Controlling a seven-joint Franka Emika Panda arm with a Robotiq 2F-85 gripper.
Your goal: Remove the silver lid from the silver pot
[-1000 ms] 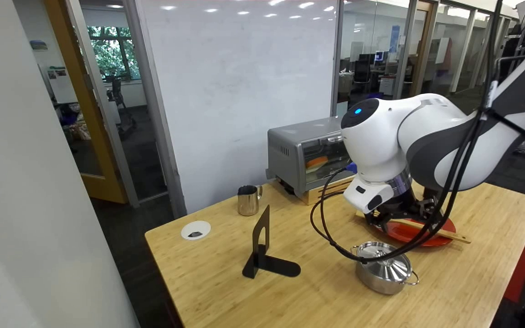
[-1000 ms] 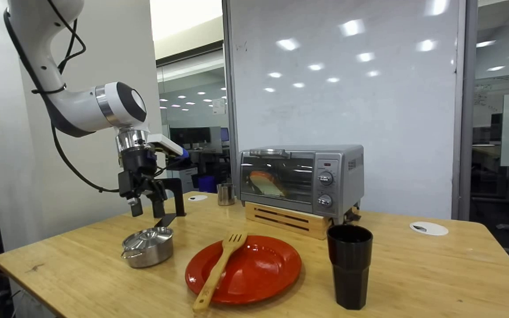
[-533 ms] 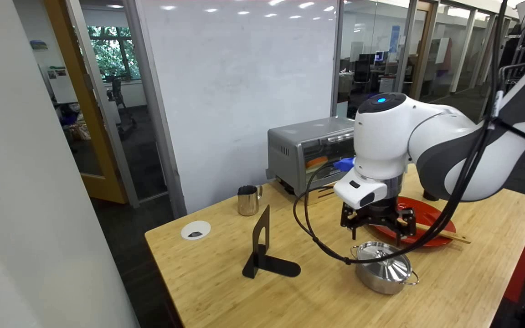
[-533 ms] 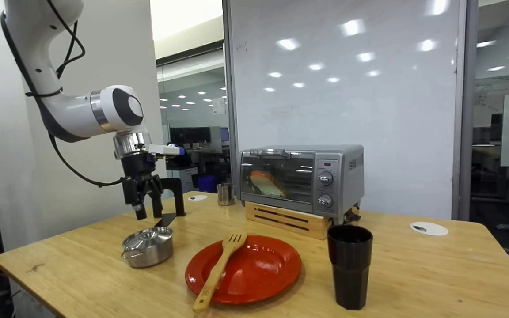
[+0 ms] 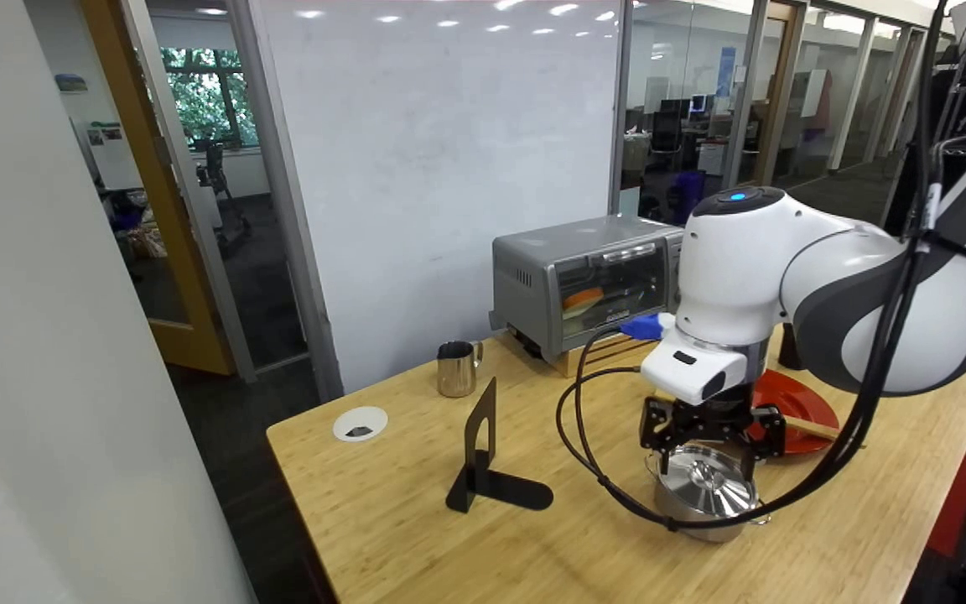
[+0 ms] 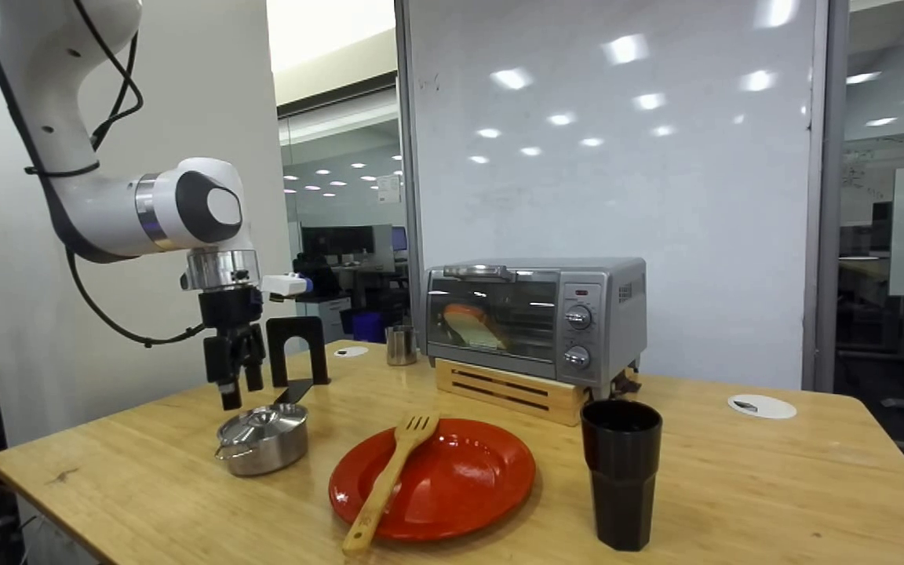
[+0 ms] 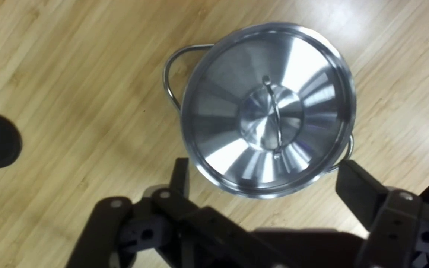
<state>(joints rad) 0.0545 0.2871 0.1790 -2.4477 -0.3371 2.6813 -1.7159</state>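
Silver lid (image 7: 263,111): seated on the silver pot (image 6: 267,453), its loop handle (image 7: 276,113) uppermost | Pot: set upright on the wooden table (image 6: 146,459), apart from the red plate (image 6: 468,494), across which a wooden spatula (image 6: 391,480) is laid | Gripper (image 5: 706,470): suspended near the lid, its fingers (image 7: 359,193) spread wide apart

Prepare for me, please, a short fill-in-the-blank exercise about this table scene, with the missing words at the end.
1. The plate under the slotted wooden spatula is coloured ____.
2. The side handles of the silver pot, which is covered by the silver lid, number ____.
3. The gripper is ____, not shut.
4. The black tumbler stands ____, not tilted.
Missing words: red; two; open; upright.
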